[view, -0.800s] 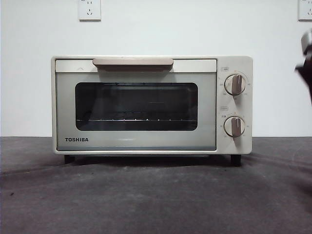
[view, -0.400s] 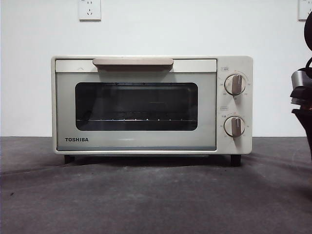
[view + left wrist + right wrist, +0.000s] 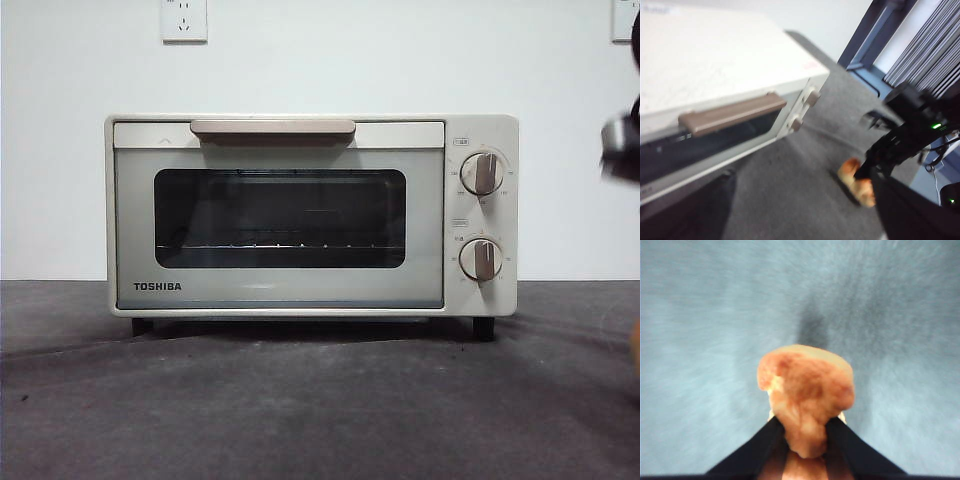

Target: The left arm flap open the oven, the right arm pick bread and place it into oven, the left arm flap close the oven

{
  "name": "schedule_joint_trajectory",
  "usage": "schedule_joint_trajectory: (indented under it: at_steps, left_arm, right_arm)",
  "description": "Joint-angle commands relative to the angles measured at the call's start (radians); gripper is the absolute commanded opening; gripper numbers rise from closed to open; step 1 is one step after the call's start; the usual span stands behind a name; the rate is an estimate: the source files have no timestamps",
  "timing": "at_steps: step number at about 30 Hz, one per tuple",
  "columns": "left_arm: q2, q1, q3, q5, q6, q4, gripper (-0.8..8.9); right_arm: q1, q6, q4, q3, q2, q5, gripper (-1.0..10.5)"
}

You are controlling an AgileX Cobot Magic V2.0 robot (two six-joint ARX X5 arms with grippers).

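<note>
The cream TOSHIBA oven (image 3: 310, 215) stands in the middle of the front view with its door shut and its beige handle (image 3: 272, 128) at the top. The left wrist view shows the oven (image 3: 715, 60) from above and its handle (image 3: 732, 115). My left gripper (image 3: 805, 177) hovers open in front of the oven and above it, holding nothing. My right gripper (image 3: 805, 432) is shut on the golden-tan bread (image 3: 805, 390), right of the oven and just above the cloth. The bread (image 3: 857, 181) and right arm (image 3: 905, 135) also show in the left wrist view.
The oven's two knobs (image 3: 482, 173) are on its right side. Dark grey cloth (image 3: 320, 400) covers the table. A blurred part of the right arm (image 3: 622, 150) shows at the front view's right edge. Wall sockets (image 3: 183, 20) sit on the white wall behind.
The dark arm at the front view's right edge came lower half a second ago and is now higher and blurred. The oven has not moved.
</note>
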Motion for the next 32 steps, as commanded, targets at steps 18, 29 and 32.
schedule_joint_trajectory:
  at_steps: [18,29,32]
  left_arm:
    - [0.404,-0.082,0.330,-0.116,0.188,-0.092,0.16]
    - [0.610,-0.173,0.423,-0.224,0.373,-0.087,0.16]
    - [0.645,-0.182,0.423,-0.263,0.412,-0.072,0.16]
  right_arm:
    - [0.005,0.011,-0.114,0.190,-0.639,-0.146,0.8]
    - [0.005,0.100,-0.098,0.190,-0.827,-0.154,0.8]
    - [0.005,0.100,-0.098,0.190,-0.839,-0.154,0.8]
